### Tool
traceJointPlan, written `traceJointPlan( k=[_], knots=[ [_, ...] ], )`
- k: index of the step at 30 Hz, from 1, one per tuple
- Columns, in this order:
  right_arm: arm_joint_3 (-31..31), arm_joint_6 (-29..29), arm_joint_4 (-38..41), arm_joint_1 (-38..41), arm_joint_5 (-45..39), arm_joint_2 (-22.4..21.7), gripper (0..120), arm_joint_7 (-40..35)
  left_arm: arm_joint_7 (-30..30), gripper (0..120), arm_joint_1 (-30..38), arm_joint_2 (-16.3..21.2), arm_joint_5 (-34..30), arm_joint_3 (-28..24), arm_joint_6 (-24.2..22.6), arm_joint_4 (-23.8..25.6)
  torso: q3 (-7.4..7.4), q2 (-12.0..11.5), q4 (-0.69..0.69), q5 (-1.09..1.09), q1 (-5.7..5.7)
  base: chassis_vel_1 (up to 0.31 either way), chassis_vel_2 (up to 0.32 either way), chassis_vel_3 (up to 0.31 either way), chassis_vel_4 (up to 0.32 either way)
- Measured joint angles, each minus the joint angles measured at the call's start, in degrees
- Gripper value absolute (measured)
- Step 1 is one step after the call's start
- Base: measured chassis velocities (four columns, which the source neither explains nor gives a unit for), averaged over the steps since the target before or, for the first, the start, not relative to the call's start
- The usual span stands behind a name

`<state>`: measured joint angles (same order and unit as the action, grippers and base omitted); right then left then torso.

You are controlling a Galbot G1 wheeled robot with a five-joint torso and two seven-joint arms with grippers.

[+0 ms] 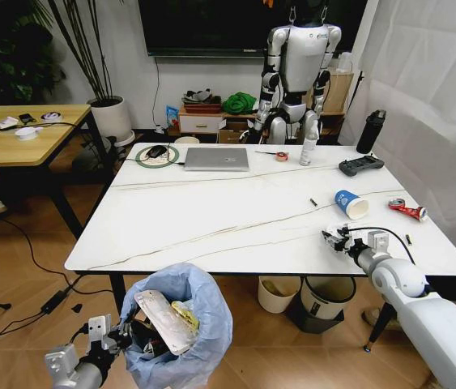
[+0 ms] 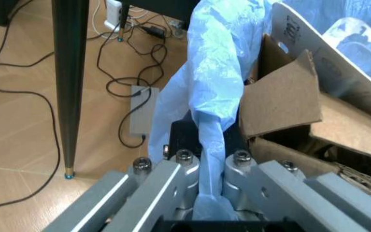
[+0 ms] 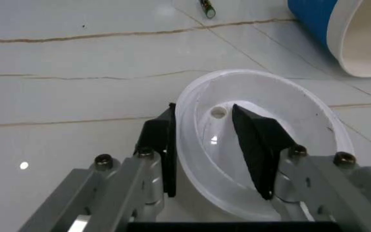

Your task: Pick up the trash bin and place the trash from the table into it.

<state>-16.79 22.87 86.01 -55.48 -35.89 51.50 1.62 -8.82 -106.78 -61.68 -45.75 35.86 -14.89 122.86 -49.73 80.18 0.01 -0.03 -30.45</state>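
Bag-lined trash bin (image 1: 181, 324) is clamped by left gripper (image 2: 211, 162); white lid (image 3: 263, 145) is between right gripper's closing fingers on table (image 1: 211, 219).

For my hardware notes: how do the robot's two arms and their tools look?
Both tools, left and right, have grey metal linkages with round bolts. The right fingers are black wedge pads. The right arm has a smooth white shell and a thin black cable.

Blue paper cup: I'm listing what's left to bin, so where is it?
In the head view the blue paper cup lies on its side on the table's right part, just beyond the right gripper.
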Motion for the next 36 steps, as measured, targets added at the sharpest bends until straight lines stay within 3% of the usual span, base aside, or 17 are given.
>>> traceJointPlan(
  k=[9,17,25,31,36],
  knots=[
    [0.6,0.0,2.1,-0.7,-0.2,-0.3,3,0.1,0.0,0,0.0,0.2,-0.1,0.1,0.0,-0.1,-0.02,0.0,-0.01,0.04,-0.01,0.000,0.000,0.000,0.000],
    [-0.5,0.0,8.5,-2.9,-3.5,-0.8,0,0.7,0.0,0,0.1,0.2,-0.2,0.1,0.0,-0.2,-0.03,0.0,0.01,0.06,-0.02,0.000,0.000,0.000,0.000],
    [-0.8,-3.1,22.3,-7.1,-11.9,-2.4,0,3.4,0.0,0,0.1,0.1,-0.2,-0.1,0.1,-0.2,-0.01,0.0,-0.01,0.02,-0.01,0.000,0.000,0.000,0.000],
    [9.7,-9.7,33.5,-6.9,-19.5,-2.6,0,8.4,0.0,0,0.4,0.2,-0.2,-0.4,0.1,-0.6,-0.01,0.0,0.00,0.02,-0.01,0.000,0.000,0.000,0.000],
    [25.9,-12.4,38.4,-1.1,-23.8,-1.2,0,10.2,0.0,0,0.2,-0.1,-0.2,-0.1,0.1,-0.3,-0.01,0.0,0.01,0.02,-0.01,0.000,0.000,0.000,0.000]
  ],
)
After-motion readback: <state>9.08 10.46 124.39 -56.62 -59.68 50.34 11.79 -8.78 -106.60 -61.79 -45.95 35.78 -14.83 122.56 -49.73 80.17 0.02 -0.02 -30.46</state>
